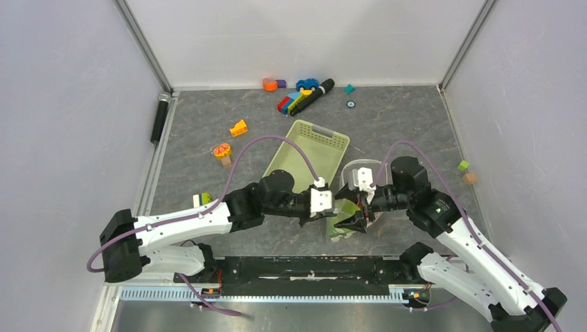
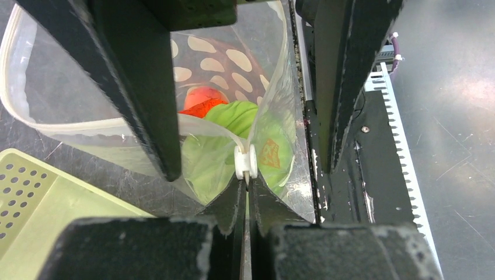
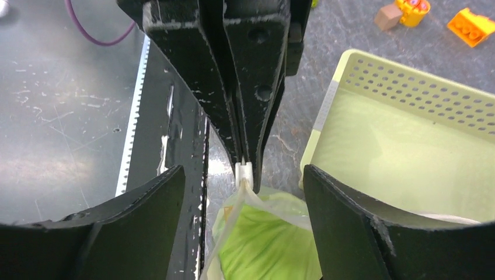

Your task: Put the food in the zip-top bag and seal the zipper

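1 zipper tab in left pincer; right pincer agape

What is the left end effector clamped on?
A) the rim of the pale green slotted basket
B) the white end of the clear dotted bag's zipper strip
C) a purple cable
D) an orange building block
B: the left wrist view shows the left end effector shut on the white zipper-strip end of the clear dotted plastic bag.
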Robot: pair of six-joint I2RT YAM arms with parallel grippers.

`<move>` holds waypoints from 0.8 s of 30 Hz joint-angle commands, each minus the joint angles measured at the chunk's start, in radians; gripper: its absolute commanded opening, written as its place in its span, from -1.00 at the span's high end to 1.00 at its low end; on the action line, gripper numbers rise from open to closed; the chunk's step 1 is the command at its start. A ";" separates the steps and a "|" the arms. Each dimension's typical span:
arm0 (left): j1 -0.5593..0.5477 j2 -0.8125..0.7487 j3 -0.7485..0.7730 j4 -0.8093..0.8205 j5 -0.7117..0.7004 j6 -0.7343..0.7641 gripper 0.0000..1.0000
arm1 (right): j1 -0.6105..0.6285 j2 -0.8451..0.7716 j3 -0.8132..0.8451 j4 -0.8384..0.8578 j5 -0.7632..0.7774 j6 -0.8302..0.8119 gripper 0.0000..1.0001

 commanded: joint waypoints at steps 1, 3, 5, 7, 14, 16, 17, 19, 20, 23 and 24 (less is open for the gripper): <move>0.002 -0.031 0.030 0.019 -0.030 0.048 0.96 | 0.039 0.011 0.027 -0.078 0.108 -0.065 -0.52; 0.002 -0.041 0.023 0.015 -0.037 0.056 0.96 | 0.045 0.027 0.040 -0.115 0.186 -0.064 -0.29; 0.002 -0.051 0.015 0.009 -0.046 0.064 0.96 | 0.053 0.044 0.049 -0.140 0.238 -0.067 -0.09; 0.002 -0.060 0.010 -0.001 -0.060 0.070 0.96 | 0.058 0.047 0.055 -0.151 0.268 -0.061 0.02; 0.002 -0.060 0.013 -0.073 -0.084 0.097 0.96 | 0.063 0.017 0.084 -0.192 0.307 -0.068 0.45; 0.002 -0.060 0.015 -0.082 -0.065 0.105 0.95 | 0.062 0.014 0.091 -0.194 0.310 -0.065 0.56; 0.001 -0.060 0.015 -0.083 -0.053 0.106 0.96 | 0.062 0.016 0.095 -0.190 0.314 -0.058 0.69; 0.002 -0.059 0.012 -0.064 -0.045 0.084 0.66 | 0.063 0.021 0.100 -0.180 0.333 -0.036 0.97; 0.001 -0.059 0.007 -0.049 -0.050 0.067 0.36 | 0.062 0.025 0.101 -0.176 0.345 -0.026 1.00; 0.002 -0.067 -0.031 0.025 -0.085 -0.004 -0.38 | 0.062 0.029 0.100 -0.164 0.352 -0.007 1.00; 0.002 -0.071 -0.051 0.064 -0.106 -0.031 -0.68 | 0.063 0.030 0.100 -0.162 0.351 -0.001 1.00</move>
